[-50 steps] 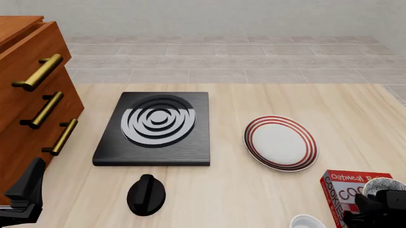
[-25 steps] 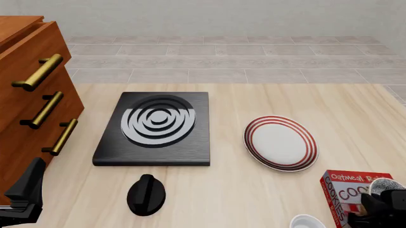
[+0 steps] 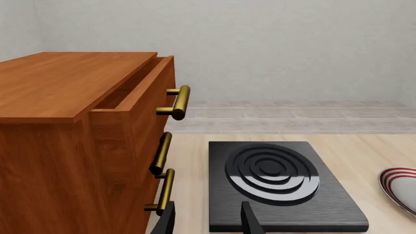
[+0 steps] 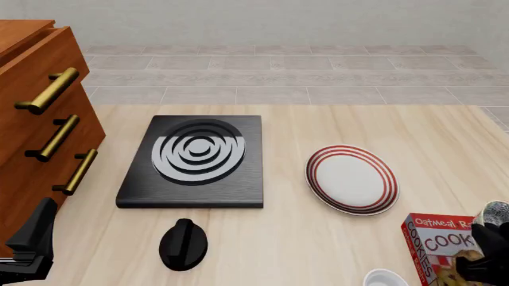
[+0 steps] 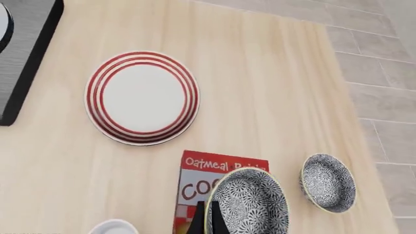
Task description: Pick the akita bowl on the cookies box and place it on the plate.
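1. As the right gripper [image 5: 208, 223] pinched the bowl [image 5: 247, 204] at its rim, one finger sat inside the rim and one outside, closed on it.
2. We saw the bowl tilted in that grip, over the near right part of the box [image 5: 215, 178], hiding the end of its label. We could not tell whether the bowl touched the box.
3. From the front, the bowl [image 4: 496, 212] showed only at the right edge of the picture, over the box's [image 4: 441, 238] far right corner, with the right gripper [image 4: 483, 257] dark just near of it.
4. We found the plate [image 4: 351, 179] lying flat on the table [image 4: 318, 125], far and left of the box, apart from it and with nothing on it.
5. We noted a second speckled bowl [image 5: 328, 183] on the table just right of the box.
6. We saw a white bowl [image 4: 385, 279] near and left of the box, at the table's near edge.
7. We saw the left gripper [image 3: 206, 222] with its fingers spread and nothing between them, low at the near left by the dresser [image 3: 78, 146].
8. We saw a black slab [image 4: 191, 161] left of the plate, with a black knob [image 4: 183, 243] near of it.
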Action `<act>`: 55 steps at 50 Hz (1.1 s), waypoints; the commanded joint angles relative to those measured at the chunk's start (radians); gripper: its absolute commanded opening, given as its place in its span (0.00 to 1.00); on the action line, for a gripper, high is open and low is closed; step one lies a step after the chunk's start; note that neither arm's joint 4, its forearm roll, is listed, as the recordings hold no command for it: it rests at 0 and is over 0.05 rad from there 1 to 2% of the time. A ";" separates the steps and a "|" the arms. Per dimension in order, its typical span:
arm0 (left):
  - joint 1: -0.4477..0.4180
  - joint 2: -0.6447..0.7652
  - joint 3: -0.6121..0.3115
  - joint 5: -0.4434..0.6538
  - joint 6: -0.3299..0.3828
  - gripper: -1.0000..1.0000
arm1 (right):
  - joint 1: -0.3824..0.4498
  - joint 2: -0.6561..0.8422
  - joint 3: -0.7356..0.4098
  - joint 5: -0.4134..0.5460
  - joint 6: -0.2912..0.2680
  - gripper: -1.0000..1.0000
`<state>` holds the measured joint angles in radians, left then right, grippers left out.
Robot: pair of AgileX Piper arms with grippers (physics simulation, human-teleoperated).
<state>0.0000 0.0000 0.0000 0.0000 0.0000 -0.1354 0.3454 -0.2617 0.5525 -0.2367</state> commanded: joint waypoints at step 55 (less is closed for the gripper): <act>0.000 0.000 0.000 0.000 0.000 1.00 | 0.154 0.159 -0.189 -0.039 -0.285 0.00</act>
<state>0.0000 0.0000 0.0000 0.0000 0.0000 -0.0038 0.4711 -0.4268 0.5332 -0.5131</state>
